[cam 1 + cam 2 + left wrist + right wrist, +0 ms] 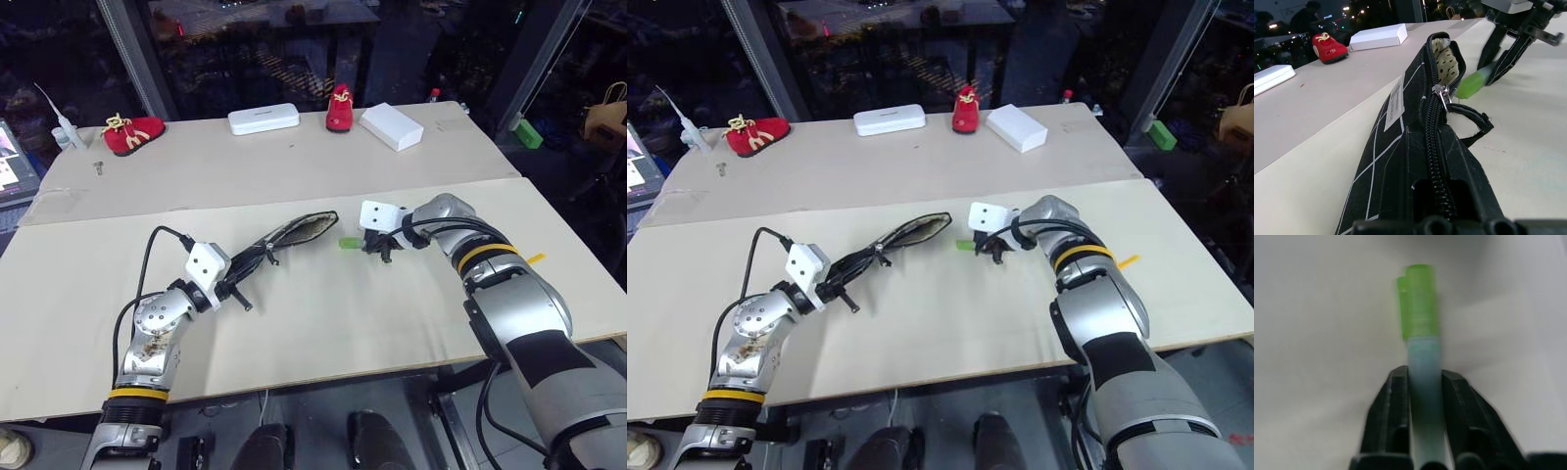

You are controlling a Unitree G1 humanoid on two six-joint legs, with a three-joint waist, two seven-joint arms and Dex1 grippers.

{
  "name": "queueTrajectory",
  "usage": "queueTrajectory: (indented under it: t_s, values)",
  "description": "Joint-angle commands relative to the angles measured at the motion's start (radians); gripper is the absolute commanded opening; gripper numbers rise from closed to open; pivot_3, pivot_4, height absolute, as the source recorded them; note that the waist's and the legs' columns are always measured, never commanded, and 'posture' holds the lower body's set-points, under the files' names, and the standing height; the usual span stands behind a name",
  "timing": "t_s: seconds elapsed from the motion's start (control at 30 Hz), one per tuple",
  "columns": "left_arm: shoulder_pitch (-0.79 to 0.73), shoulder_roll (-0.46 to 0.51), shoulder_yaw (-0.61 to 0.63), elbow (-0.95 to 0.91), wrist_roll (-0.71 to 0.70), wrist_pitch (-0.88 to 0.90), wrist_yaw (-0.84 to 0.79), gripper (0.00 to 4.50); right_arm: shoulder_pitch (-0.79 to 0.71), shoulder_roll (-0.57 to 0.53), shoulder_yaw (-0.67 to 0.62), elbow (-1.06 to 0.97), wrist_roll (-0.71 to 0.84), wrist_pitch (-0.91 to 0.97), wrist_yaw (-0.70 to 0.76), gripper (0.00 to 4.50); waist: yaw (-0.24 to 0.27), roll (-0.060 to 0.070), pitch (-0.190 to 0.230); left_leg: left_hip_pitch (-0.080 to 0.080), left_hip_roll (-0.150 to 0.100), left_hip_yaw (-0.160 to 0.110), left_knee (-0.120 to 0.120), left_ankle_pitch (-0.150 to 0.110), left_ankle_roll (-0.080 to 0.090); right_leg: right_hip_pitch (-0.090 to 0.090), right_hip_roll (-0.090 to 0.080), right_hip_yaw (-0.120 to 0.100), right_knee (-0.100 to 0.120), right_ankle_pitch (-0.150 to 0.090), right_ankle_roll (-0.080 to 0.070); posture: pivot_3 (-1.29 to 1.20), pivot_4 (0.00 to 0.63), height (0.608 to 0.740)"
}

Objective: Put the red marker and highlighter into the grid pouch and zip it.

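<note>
Lifting need not wait: the right gripper (pixel 1425 382) pinches the highlighter (pixel 1421 318) (pouch mouth at nine o'clock), while the left gripper (pixel 238 284) clamps the grid pouch (pixel 1415 147).

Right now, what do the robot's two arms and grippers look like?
Both arms are silver metal with black sections and a yellow band. Each wrist carries a white box-shaped camera housing. The left gripper and right gripper have two black fingers each. Black cables loop along both forearms.
</note>
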Motion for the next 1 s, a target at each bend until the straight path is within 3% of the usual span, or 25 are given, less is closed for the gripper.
queueTrajectory:
  t_s: [0.03,0.2,0.37,0.6,0.73,1.0]
  values:
    - [-0.014,-0.001,0.009,-0.028,-0.014,0.001,0.005,0.0,0.034,-0.007,-0.008,0.001,0.015,0.015,0.104,0.41,0.001,0.0,0.0,0.0,0.0,0.0,0.0,0.0,0.0,0.0,0.0,0.0,0.0,0.0,0.0,0.0,0.15,0.74]
    - [-0.014,-0.003,0.008,-0.027,-0.015,0.0,0.002,0.0,0.02,-0.03,-0.032,-0.024,0.025,0.016,0.036,0.41,0.002,0.0,0.0,0.0,0.0,0.0,0.0,0.0,-0.001,0.0,0.0,0.0,0.0,0.0,0.0,0.0,0.15,0.74]
    - [-0.008,-0.002,0.009,-0.028,-0.016,0.001,0.0,0.0,-0.001,-0.073,-0.104,-0.149,0.127,-0.066,0.126,0.41,0.003,0.0,0.0,-0.002,0.0,0.0,0.0,0.0,-0.001,-0.001,0.0,0.0,-0.001,0.0,0.0,0.0,0.15,0.74]
    - [-0.003,-0.003,0.004,-0.026,-0.016,0.002,-0.006,0.0,0.158,-0.128,-0.116,-0.738,0.216,-0.014,0.174,0.41,0.002,0.0,0.0,-0.005,0.002,-0.001,0.0,-0.002,-0.002,-0.004,0.002,-0.001,0.0,0.0,0.0,0.0,0.15,0.74]
    - [-0.005,-0.005,-0.001,-0.023,-0.015,0.002,-0.009,0.0,0.25,-0.115,-0.086,-0.927,0.186,0.066,0.121,0.41,0.008,0.0,0.0,-0.005,0.003,-0.001,0.001,-0.002,-0.003,-0.004,0.002,-0.001,0.0,0.0,0.0,0.0,0.15,0.74]
    - [-0.015,-0.006,-0.005,-0.014,-0.018,0.003,-0.021,0.0,0.272,-0.069,-0.003,-0.87,0.066,0.055,-0.06,0.41,0.018,0.0,0.0,-0.004,0.002,0.0,0.004,-0.002,-0.003,-0.003,0.002,-0.001,0.0,0.0,0.0,0.0,0.15,0.74]
